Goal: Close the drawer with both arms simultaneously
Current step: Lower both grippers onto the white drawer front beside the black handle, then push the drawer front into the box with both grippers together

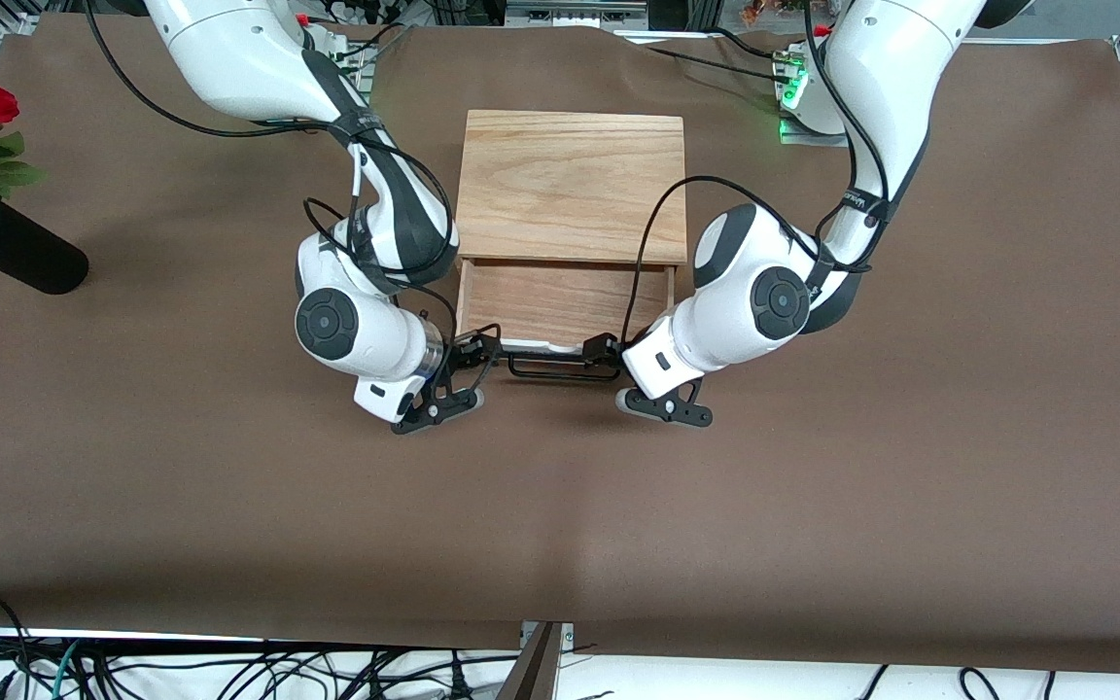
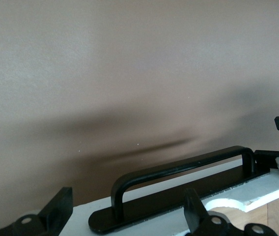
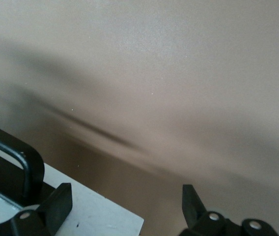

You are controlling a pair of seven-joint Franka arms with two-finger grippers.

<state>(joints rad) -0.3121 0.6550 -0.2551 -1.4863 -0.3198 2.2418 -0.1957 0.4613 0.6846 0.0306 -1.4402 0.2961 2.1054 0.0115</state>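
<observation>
The drawer (image 1: 565, 301) sticks halfway out of the wood box (image 1: 572, 185), its white front partly hidden by both tools. Its black handle (image 1: 550, 367) runs sideways along the desk (image 1: 813, 506). Left tool (image 1: 640, 374) and right tool (image 1: 463, 374) are spread wide, gripping nothing.

1. You see only part of the drawer (image 1: 565, 301); the rest sits under the box (image 1: 572, 185).
2. The handle (image 3: 12, 157) runs off the right wrist view's edge.
3. The vase (image 1: 11, 253) is cut off by the front view's edge.
</observation>
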